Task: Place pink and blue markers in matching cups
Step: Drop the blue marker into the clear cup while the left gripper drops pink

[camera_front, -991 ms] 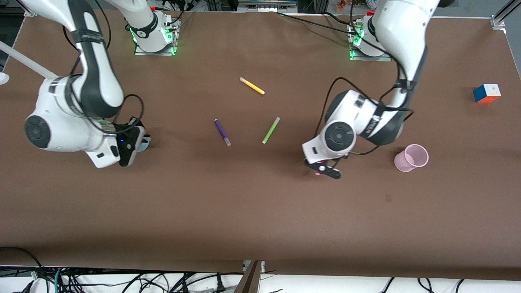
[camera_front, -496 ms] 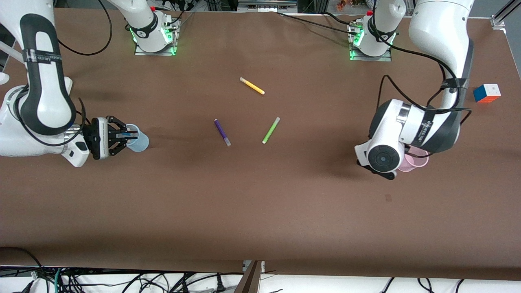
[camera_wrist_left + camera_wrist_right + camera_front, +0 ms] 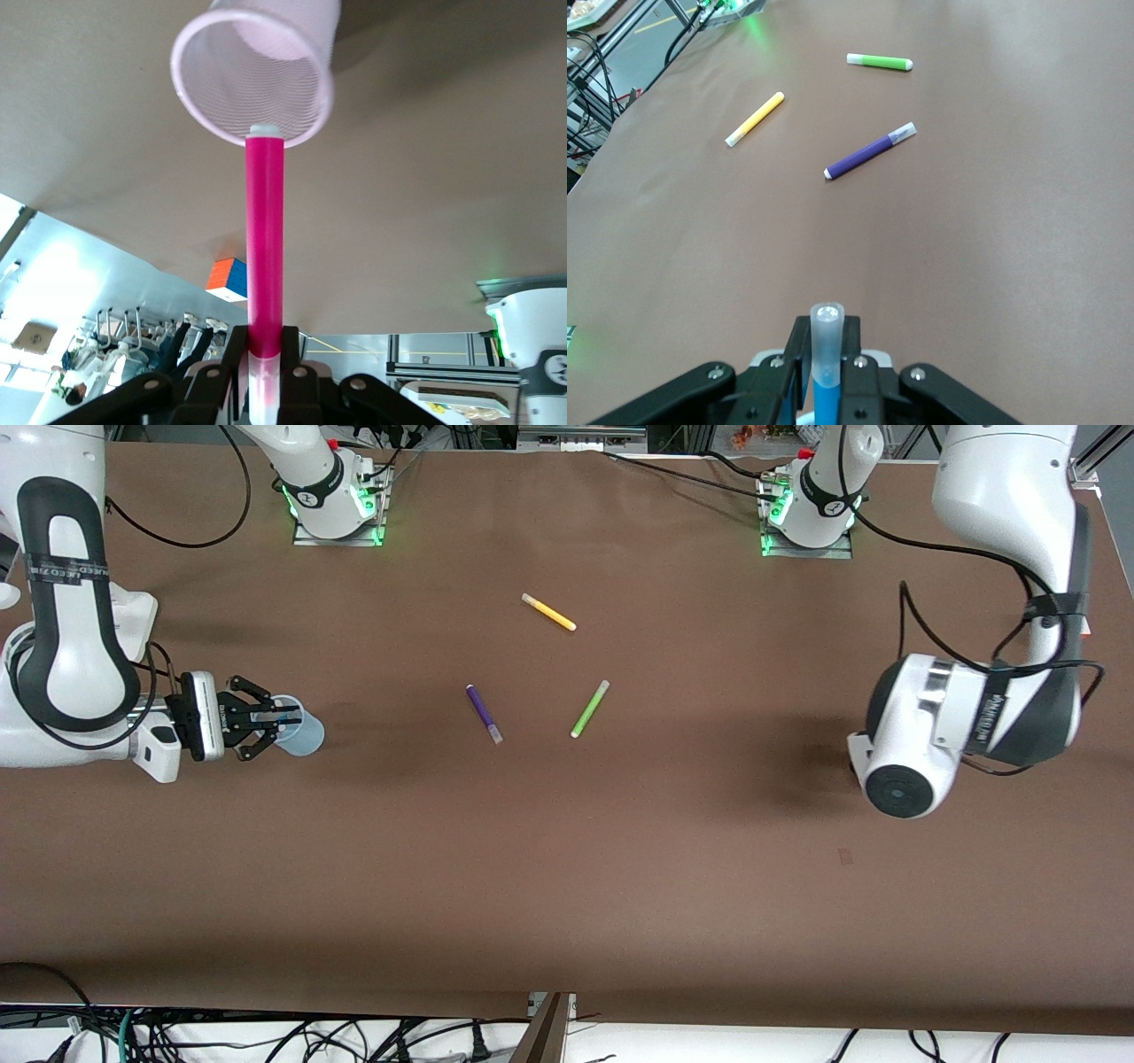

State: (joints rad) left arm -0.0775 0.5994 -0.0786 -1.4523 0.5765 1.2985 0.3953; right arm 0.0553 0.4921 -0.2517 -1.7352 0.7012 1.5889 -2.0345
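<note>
My right gripper (image 3: 266, 722) is shut on the blue marker (image 3: 827, 367), whose pale cap points up in the right wrist view. It holds the marker over the rim of the light blue cup (image 3: 301, 731) near the right arm's end of the table. My left gripper (image 3: 264, 354) is shut on the pink marker (image 3: 265, 239) at its pale capped end. The marker's other end sits at the rim of the light pink cup (image 3: 266, 27). In the front view the left arm's wrist (image 3: 921, 735) hides that gripper, marker and cup.
A yellow pen (image 3: 548, 612), a purple pen (image 3: 484, 713) and a lime-green pen (image 3: 589, 708) lie on the brown table in the middle. All three also show in the right wrist view. A colour cube (image 3: 227, 279) shows past the pink marker.
The left arm has carried the pink marker toward its own end of the table, to the pink cup. The right wrist has turned, so its gripper and the blue cup now show.
</note>
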